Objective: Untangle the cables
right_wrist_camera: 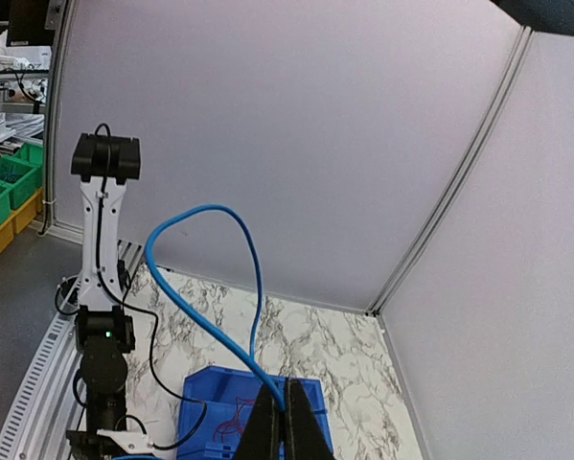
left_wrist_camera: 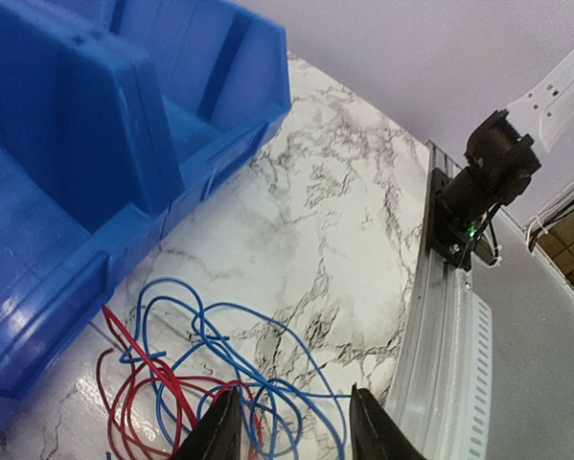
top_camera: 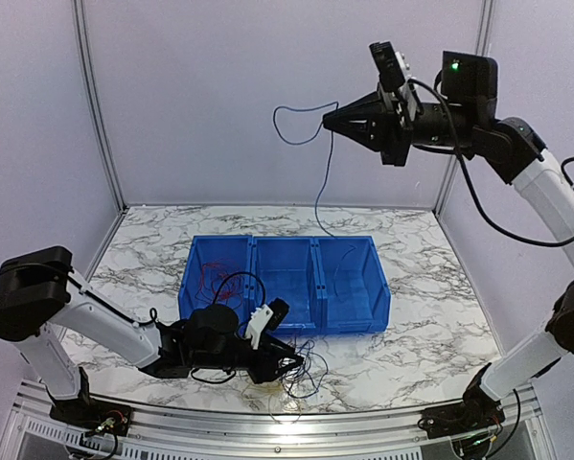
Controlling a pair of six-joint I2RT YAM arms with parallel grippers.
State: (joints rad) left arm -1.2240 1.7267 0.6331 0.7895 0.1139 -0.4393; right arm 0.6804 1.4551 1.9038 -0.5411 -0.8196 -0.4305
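Left gripper [left_wrist_camera: 291, 426], fingers wide, sits right over the tangled cables [left_wrist_camera: 205, 383]; right gripper [right_wrist_camera: 287, 422], high up, pinches one blue cable [right_wrist_camera: 205, 209] hanging down, maybe reaching the bin [top_camera: 354, 311]

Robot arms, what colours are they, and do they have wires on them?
The left arm and right arm have white tube-shaped links and chunky black joints. Thick black cables loop along them. The left gripper and right gripper are black and pointed. A green light glows near the right wrist.
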